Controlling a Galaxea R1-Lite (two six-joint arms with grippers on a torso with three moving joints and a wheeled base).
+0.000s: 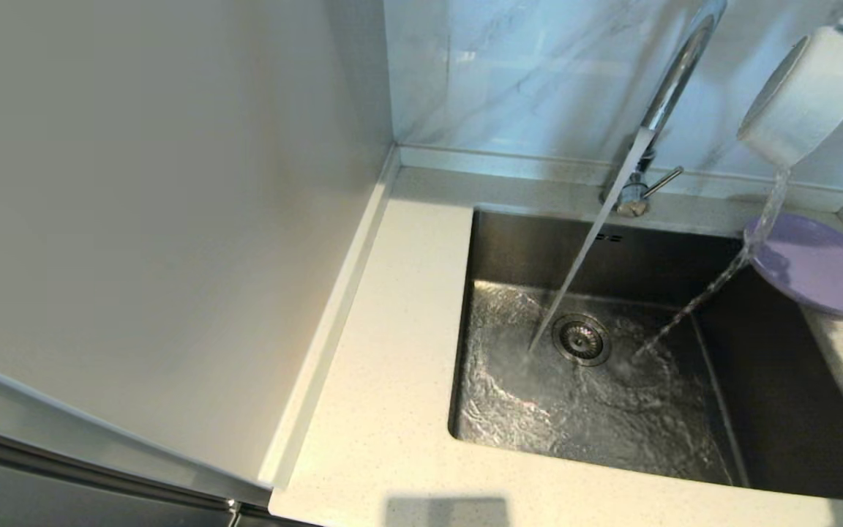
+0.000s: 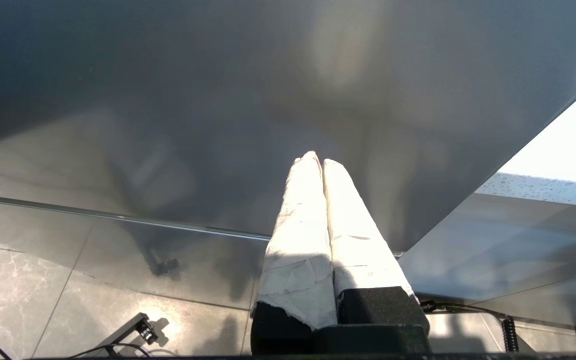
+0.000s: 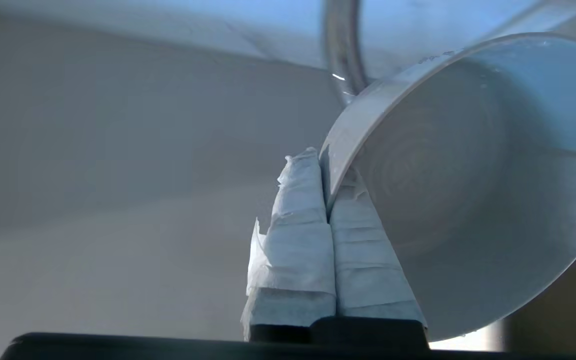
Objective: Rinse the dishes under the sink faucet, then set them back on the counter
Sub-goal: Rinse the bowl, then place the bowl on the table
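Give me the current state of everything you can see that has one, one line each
sink faucet: on, water streaming into the basin.
sink: wet, water swirling round the drain.
bowl: held tilted, pouring water out.
right gripper: shut on the bowl's rim.
left gripper: shut, holding nothing.
plate: on the counter, overhanging the sink's edge.

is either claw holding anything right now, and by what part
The right claw pinches the white bowl by its rim; the left claw is shut on nothing.
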